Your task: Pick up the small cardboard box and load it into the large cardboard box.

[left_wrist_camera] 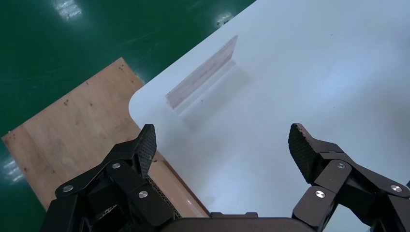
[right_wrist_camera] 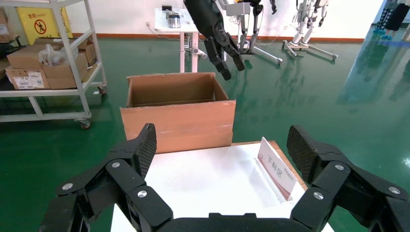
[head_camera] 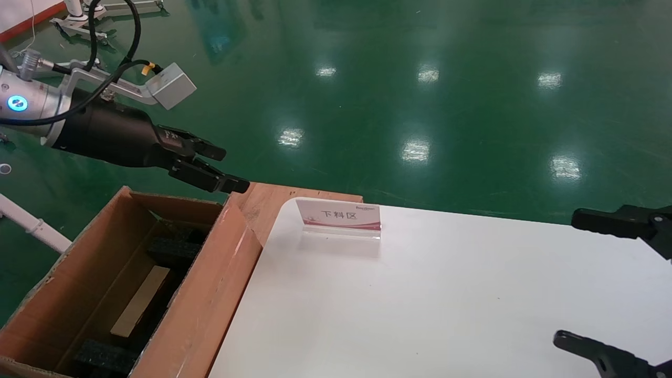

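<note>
The large cardboard box (head_camera: 210, 273) stands open at the table's left end, with black foam blocks (head_camera: 173, 248) inside. A pale tan narrow face (head_camera: 140, 300) shows between the foam blocks; it looks like the small cardboard box standing on edge inside. My left gripper (head_camera: 231, 169) is open and empty, held above the far right corner of the large box; its wrist view (left_wrist_camera: 222, 140) looks down on the box's rim (left_wrist_camera: 169, 186) and the table. My right gripper (head_camera: 569, 278) is open and empty at the table's right edge. Its wrist view (right_wrist_camera: 220, 140) faces the large box (right_wrist_camera: 176, 116) and the left gripper (right_wrist_camera: 232, 69).
A white table (head_camera: 446, 294) carries a small upright sign (head_camera: 338, 215) near its far left corner. A wooden board (head_camera: 262, 202) lies under that corner. Green floor lies beyond. Shelving with cartons (right_wrist_camera: 48, 63) and other robots stand far behind the large box.
</note>
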You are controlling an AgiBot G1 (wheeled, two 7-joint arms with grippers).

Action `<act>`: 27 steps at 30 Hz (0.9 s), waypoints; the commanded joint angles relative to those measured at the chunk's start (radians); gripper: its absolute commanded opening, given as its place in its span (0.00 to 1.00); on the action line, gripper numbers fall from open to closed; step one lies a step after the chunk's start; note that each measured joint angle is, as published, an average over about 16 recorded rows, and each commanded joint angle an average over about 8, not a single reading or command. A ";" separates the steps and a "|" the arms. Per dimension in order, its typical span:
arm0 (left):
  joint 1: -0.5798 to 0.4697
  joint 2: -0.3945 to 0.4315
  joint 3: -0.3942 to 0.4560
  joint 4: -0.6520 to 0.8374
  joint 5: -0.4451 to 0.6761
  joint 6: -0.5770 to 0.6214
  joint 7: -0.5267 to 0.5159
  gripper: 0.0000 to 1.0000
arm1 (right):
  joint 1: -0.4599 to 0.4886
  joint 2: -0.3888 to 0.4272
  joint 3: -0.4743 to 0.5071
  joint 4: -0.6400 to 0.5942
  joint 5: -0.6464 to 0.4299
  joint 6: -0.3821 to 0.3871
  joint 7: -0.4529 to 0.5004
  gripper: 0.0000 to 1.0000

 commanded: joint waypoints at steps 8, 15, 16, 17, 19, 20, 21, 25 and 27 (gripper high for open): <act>0.147 0.003 -0.208 -0.064 0.016 0.021 0.028 1.00 | 0.000 0.000 -0.001 0.000 0.000 0.000 0.000 1.00; 0.301 0.004 -0.427 -0.136 0.031 0.044 0.058 1.00 | 0.000 0.000 -0.001 -0.001 0.000 0.000 -0.001 1.00; 0.324 0.004 -0.459 -0.147 0.033 0.047 0.062 1.00 | 0.000 0.000 -0.001 -0.001 0.000 0.000 -0.001 1.00; 0.346 0.004 -0.491 -0.157 0.035 0.050 0.066 1.00 | 0.001 0.000 -0.001 -0.001 0.000 0.000 -0.001 1.00; 0.390 0.005 -0.553 -0.178 0.039 0.057 0.075 1.00 | 0.001 0.000 -0.001 -0.001 0.001 0.000 -0.001 1.00; 0.412 0.005 -0.585 -0.188 0.042 0.060 0.079 1.00 | 0.001 0.000 -0.001 -0.001 0.001 0.000 -0.001 1.00; 0.434 0.005 -0.616 -0.198 0.044 0.063 0.083 1.00 | 0.001 0.000 -0.001 -0.001 0.001 0.000 -0.001 1.00; 0.522 0.006 -0.742 -0.240 0.052 0.076 0.100 1.00 | 0.001 0.000 -0.001 -0.001 0.001 0.000 -0.001 1.00; 0.566 0.006 -0.805 -0.261 0.057 0.083 0.109 1.00 | 0.001 0.000 -0.001 -0.001 0.001 0.000 -0.001 1.00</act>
